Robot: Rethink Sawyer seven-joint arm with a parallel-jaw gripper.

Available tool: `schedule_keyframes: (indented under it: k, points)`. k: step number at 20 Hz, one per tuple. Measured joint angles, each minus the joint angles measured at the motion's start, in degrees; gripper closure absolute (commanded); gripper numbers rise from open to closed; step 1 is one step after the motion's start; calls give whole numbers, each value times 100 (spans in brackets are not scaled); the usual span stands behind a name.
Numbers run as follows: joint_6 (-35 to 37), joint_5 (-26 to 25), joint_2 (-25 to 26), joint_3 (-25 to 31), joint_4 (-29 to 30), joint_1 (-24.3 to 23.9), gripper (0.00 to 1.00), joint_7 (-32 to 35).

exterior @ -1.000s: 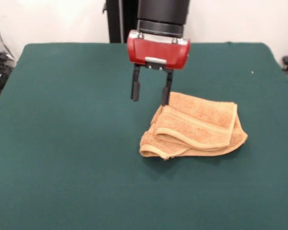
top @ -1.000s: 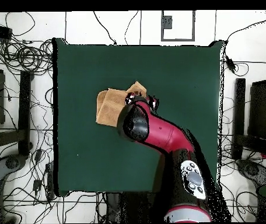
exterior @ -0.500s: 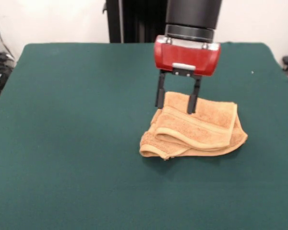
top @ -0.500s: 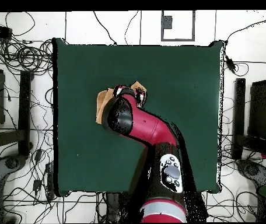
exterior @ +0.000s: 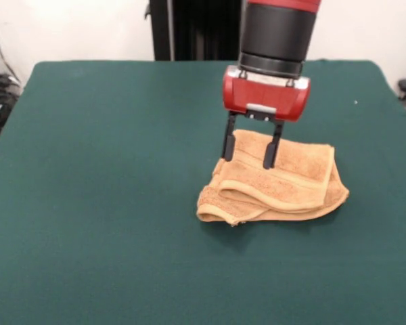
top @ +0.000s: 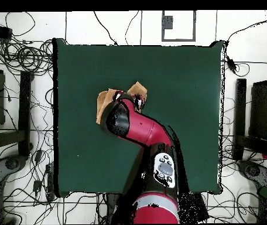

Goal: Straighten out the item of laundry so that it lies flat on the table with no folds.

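— What lies nearest on the dark green felt-covered table [exterior: 95, 223], going from the near edge back?

— Bare felt first, a wide stretch of it. Then the orange-tan terry-cloth towel [exterior: 284, 186], lying right of the table's middle in the front view, well clear of every edge. Its near side is a rolled, doubled lip with a lighter hem running along it, and a woven border band crosses the top layer just behind.

— So is it flat?

— No. I judge the work barely begun: the towel is folded over itself into a thick, rumpled bundle, several layers deep, with corners tucked under. Nothing has been spread out. All of the unfolding is left to do.

— And your tool?

— My red-bodied, black-fingered gripper [exterior: 250, 162] hangs over the towel's far left part, fingers spread apart and grasping nothing. One fingertip points at the towel's left edge, the other at the upper layer further in. Whether the tips touch the cloth I cannot tell from here.

— What does the view from above add?

— Little. My red arm [top: 137, 126] covers most of the bundle there; only strips of the towel show beside it, toward the table's left half in that view. Beyond the towel the felt runs bare to the far edge.

— The next step?

— Probably lowering, then closing on a top layer and pulling it outward.
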Motion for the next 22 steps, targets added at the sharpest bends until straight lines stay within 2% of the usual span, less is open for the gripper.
schedule_keyframes:
  k: [6, 10, 18, 22]
  points:
    - [-31, 0, 179, -92, 0, -11, 0, 0]
    - [-314, -18, 310, -90, -2, -67, 0, 0]
    - [-1394, -58, 779, -91, -87, -229, 0, 0]
    - [-1618, -60, 941, -88, -150, -249, 0, 0]
